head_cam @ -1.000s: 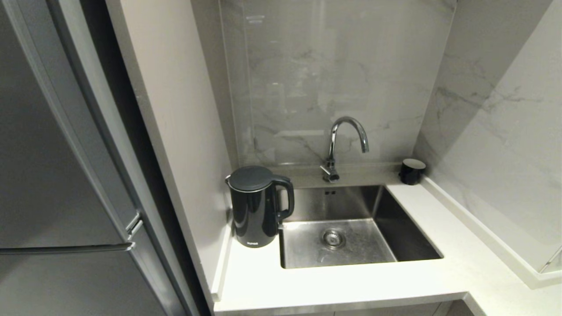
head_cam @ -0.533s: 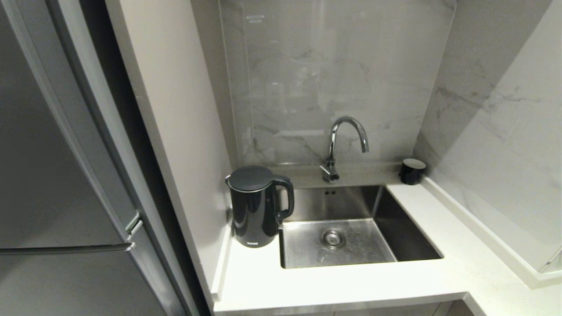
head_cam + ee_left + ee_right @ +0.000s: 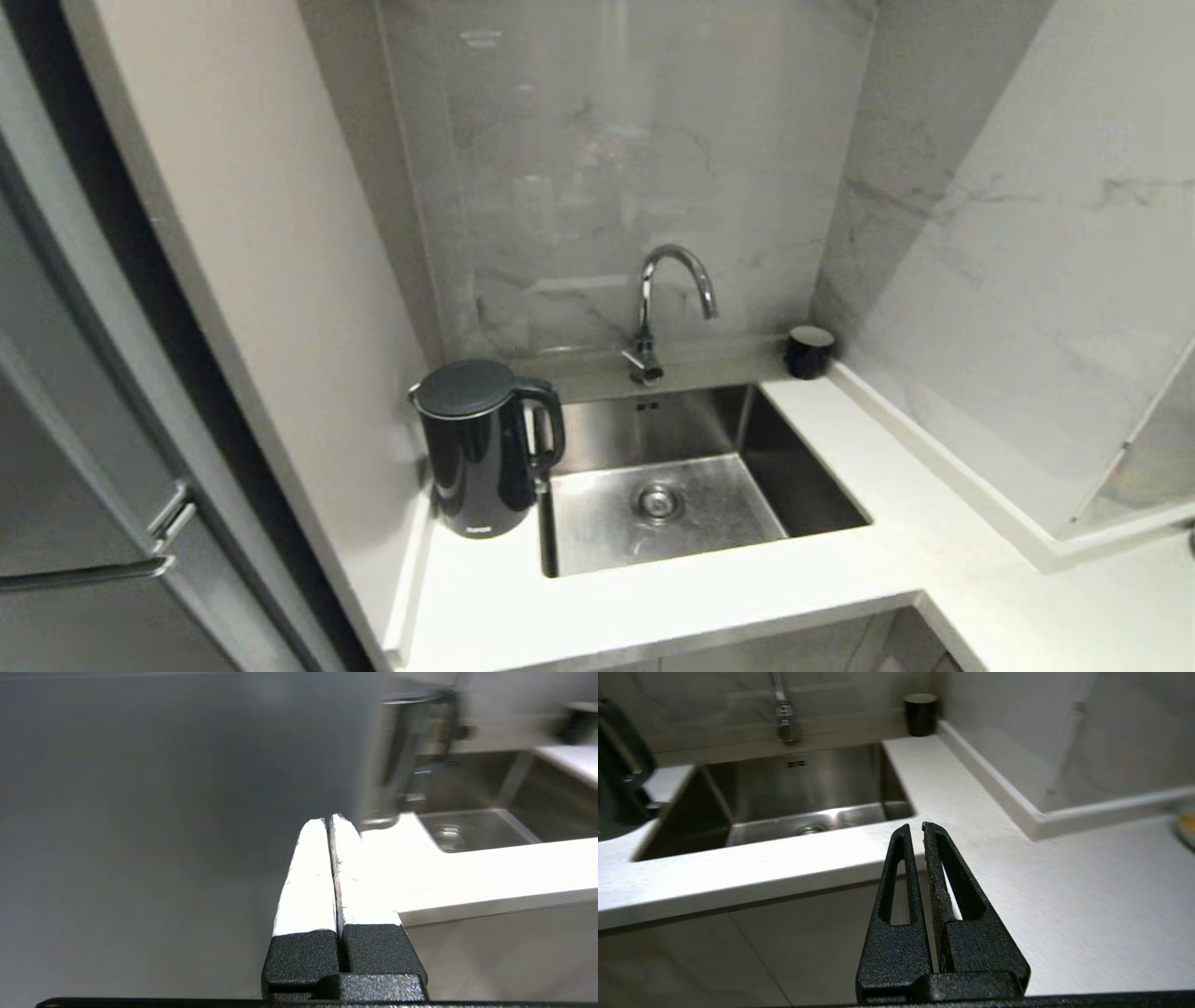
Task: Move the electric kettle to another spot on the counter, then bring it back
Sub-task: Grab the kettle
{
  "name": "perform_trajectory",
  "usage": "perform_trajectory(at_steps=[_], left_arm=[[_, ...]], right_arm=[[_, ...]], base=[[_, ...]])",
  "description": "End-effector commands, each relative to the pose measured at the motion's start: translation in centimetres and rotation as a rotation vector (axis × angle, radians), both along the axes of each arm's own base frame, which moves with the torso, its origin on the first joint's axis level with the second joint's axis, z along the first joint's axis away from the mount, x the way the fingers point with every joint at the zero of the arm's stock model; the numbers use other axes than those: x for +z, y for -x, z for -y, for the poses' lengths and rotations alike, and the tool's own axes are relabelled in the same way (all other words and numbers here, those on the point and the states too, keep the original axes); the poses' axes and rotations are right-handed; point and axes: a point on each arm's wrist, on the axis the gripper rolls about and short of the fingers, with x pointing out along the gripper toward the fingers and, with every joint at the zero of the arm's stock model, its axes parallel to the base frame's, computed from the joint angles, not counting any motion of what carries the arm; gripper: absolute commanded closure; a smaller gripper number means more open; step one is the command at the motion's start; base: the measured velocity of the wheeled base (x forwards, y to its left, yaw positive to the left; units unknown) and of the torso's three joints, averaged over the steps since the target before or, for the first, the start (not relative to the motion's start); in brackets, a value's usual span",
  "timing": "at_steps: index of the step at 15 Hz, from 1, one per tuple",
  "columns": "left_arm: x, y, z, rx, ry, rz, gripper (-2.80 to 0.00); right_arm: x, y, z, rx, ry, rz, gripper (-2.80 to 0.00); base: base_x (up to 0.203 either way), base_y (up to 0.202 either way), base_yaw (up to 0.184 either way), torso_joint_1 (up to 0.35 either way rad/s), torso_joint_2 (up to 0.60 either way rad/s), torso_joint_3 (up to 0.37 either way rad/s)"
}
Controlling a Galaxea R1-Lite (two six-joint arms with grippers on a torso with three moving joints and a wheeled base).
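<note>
Kettle (image 3: pixel 484 448): stands upright on the counter (image 3: pixel 709 597), far left, close by the tall side panel (image 3: pixel 280 280) and just beside the sink's left rim; handle points right, over the sink edge; lid on
Counter: white, L-shaped, running along the near edge of the sink and turning away to the right
Sink (image 3: pixel 672 485): steel basin set into the counter, drain in the middle of its floor
Tap (image 3: pixel 667 299): curved, chrome, at the far rim of the sink
Cup (image 3: pixel 808 351): small, black, in the far right corner, well apart from the kettle
Fridge (image 3: pixel 84 523): grey door on the far left of the scene
Left gripper (image 3: pixel 329 820): white fingers pressed together, holding nothing, off the near edge of the counter, in front of the grey door
Right gripper (image 3: pixel 915 827): black fingers pressed together, holding nothing, at the near edge of the counter, right of the sink
</note>
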Motion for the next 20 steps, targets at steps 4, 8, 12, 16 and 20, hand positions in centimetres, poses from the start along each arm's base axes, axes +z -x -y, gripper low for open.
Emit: perform_trajectory(at_steps=[4,8,12,16,20], left_arm=[[-0.01,0.00,0.00,0.000,0.000,0.000,0.00],[-0.01,0.00,0.00,0.000,0.000,0.000,0.00],[-0.01,0.00,0.00,0.000,0.000,0.000,0.00],[-0.01,0.00,0.00,0.000,0.000,0.000,0.00],[-0.01,0.00,0.00,0.000,0.000,0.000,0.00]], right_arm=[[0.00,-0.01,0.00,0.001,0.000,-0.002,0.00],[0.00,-0.01,0.00,0.001,0.000,-0.002,0.00],[0.00,-0.01,0.00,0.001,0.002,-0.002,0.00],[0.00,-0.01,0.00,0.001,0.002,-0.002,0.00],[0.00,-0.01,0.00,0.001,0.001,-0.002,0.00]], base=[[0.000,0.009,-0.174,0.000,0.01,0.006],[0.003,0.007,-0.175,-0.003,0.01,0.006],[0.001,0.008,-0.173,0.003,0.01,0.004],[0.001,0.000,-0.056,-0.002,0.01,0.004],[0.000,0.000,0.000,0.000,0.00,0.000]])
